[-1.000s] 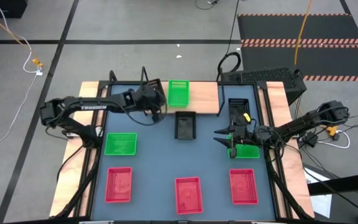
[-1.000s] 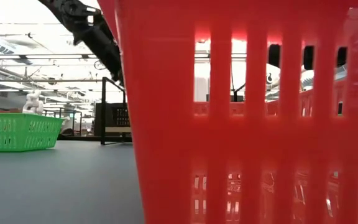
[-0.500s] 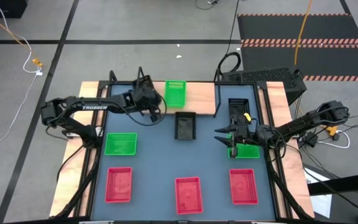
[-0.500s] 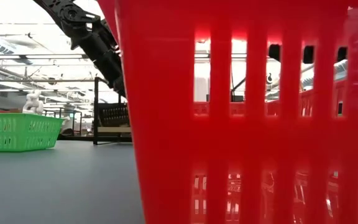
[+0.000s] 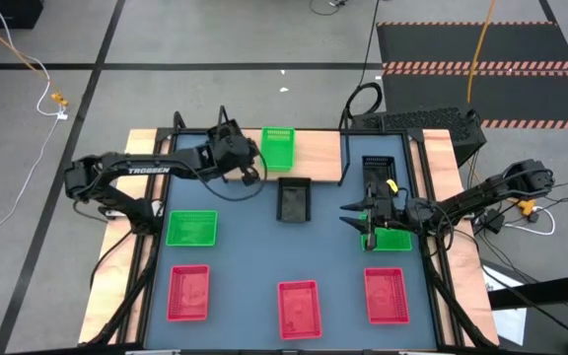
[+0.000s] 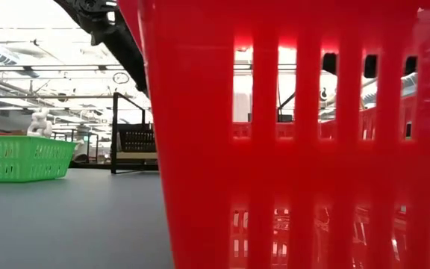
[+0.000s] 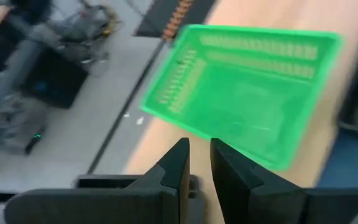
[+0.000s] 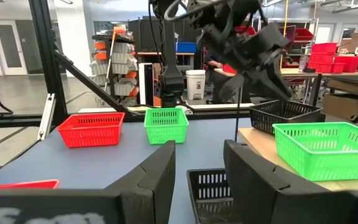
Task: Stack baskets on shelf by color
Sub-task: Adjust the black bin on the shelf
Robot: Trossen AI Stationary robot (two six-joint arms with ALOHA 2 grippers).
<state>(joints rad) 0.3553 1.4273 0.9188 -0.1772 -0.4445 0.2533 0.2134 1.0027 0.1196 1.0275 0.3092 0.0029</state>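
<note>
The wooden shelf (image 5: 314,148) stands along the table's far edge. A green basket (image 5: 279,148) rests on it, with a black basket (image 8: 284,112) beside it on the left, seen also in the low view (image 6: 136,138). My left gripper (image 7: 199,152) hovers over that black basket (image 5: 240,150), open by only a narrow gap and holding nothing. My right gripper (image 8: 201,180) waits open at the table's right (image 5: 355,212), over a green basket (image 5: 392,239). Two more black baskets (image 5: 294,199) (image 5: 378,170) sit on the table.
Three red baskets (image 5: 188,293) (image 5: 299,306) (image 5: 387,294) line the near edge; the middle one fills the low view (image 6: 290,149). A third green basket (image 5: 192,227) sits at the table's left. The shelf's right part (image 5: 323,153) is bare wood.
My left gripper stayed empty and moved a little sideways. It also rose a little. The shelf and its green basket slid a little toward the table's left.
</note>
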